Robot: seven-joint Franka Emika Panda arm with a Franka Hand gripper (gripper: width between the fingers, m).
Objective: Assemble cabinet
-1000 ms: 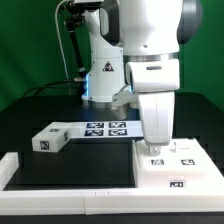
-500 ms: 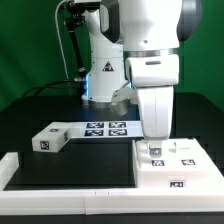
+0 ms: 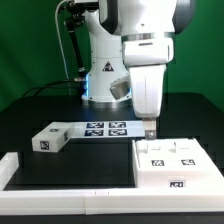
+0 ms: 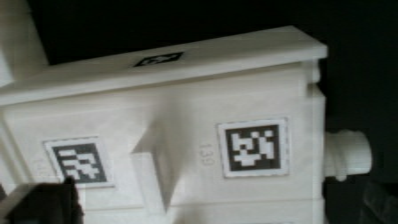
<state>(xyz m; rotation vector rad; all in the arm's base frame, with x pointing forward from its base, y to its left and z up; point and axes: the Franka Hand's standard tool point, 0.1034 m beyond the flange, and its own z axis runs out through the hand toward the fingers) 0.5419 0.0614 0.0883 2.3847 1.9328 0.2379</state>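
The cabinet (image 3: pixel 175 168) sat on the black table (image 3: pixel 90 160) at the exterior view's right, its front edge by the low white rail (image 3: pixel 60 186). The gripper (image 3: pixel 150 127) hung just above its rear corner, apart from it. The fingers were parted wide. Bare table lay alongside.

The cabinet (image 3: pixel 175 165) looks like smooth white moulded plastic with a soft, slightly satin finish. Its tags (image 4: pixel 253 148) are flat black-and-white print. The surface (image 3: pixel 80 162) is matt black. The robot arm's casing (image 3: pixel 148 75) is glossy white plastic that catches the light.
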